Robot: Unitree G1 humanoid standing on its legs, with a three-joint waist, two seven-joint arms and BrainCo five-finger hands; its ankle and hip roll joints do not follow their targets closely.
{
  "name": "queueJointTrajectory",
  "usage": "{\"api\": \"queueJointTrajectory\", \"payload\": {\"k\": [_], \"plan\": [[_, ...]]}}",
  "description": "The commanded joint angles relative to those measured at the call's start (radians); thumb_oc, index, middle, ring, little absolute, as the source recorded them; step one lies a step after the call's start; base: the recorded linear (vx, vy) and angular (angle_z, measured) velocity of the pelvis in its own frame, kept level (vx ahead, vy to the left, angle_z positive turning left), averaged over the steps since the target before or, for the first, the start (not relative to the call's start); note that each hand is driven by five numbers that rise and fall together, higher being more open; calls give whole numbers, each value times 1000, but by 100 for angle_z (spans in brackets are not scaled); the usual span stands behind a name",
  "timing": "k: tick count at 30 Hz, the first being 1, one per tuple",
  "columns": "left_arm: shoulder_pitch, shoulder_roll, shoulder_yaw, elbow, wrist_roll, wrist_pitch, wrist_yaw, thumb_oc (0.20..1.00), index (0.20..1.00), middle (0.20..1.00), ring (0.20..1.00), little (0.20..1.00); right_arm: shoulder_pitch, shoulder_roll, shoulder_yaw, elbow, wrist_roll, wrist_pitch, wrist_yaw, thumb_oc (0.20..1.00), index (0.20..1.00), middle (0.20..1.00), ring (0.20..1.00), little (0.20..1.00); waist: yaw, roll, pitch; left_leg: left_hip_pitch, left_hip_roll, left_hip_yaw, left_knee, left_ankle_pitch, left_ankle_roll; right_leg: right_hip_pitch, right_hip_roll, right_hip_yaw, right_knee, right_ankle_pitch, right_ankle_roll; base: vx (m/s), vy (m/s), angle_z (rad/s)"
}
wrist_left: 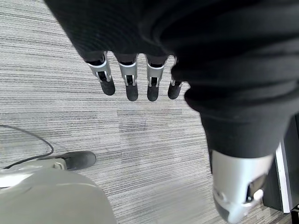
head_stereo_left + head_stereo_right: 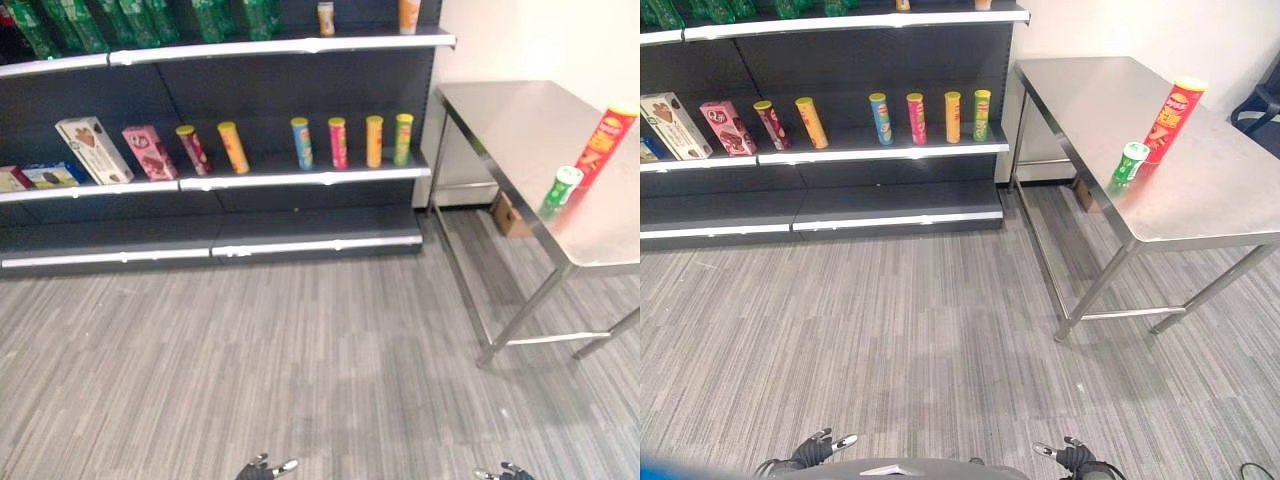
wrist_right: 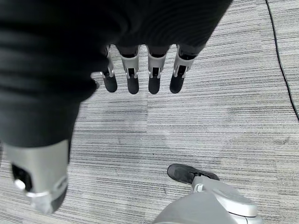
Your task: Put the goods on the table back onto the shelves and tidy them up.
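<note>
On the steel table [image 2: 1110,110] at the right stand a tall red chip can [image 2: 1174,119] and, just in front of it near the table's left edge, a short green can [image 2: 1129,163]. The dark shelf unit [image 2: 300,176] at the back carries a row of chip cans [image 2: 338,142] and snack boxes [image 2: 93,150] on its middle shelf. My left hand [image 2: 820,448] and right hand [image 2: 1072,455] hang low at the bottom of the eye views, far from table and shelves. In each wrist view the fingers [image 1: 131,80] and fingers [image 3: 133,74] point straight down over the carpet, holding nothing.
Green bottles [image 2: 140,20] line the top shelf, with two small containers [image 2: 326,17] further right. The lowest shelf [image 2: 300,235] is bare. A cardboard box [image 2: 508,217] sits on the floor under the table. Striped grey carpet [image 2: 300,350] lies between me and the shelves.
</note>
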Motion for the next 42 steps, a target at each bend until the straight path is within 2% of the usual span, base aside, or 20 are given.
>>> {"api": "queueJointTrajectory", "payload": {"k": [1,42], "plan": [[-64,34,0,55,-24,-23,-12,1000,1000,1000,1000,1000,-62,-11,35,19,-10,-8,-3,1000,1000,1000,1000,1000,-8,-50,-11,-11,23,-32,8,-43,-50,4,-120,2,53,-71,124,0,0,0],[-72,29,-17,80,20,-11,-6,1000,1000,1000,1000,1000,-68,-9,47,38,-25,-2,-9,1000,1000,1000,1000,1000,-13,-44,-19,6,26,-23,2,-52,-49,11,-123,0,51,-78,123,0,0,0]]}}
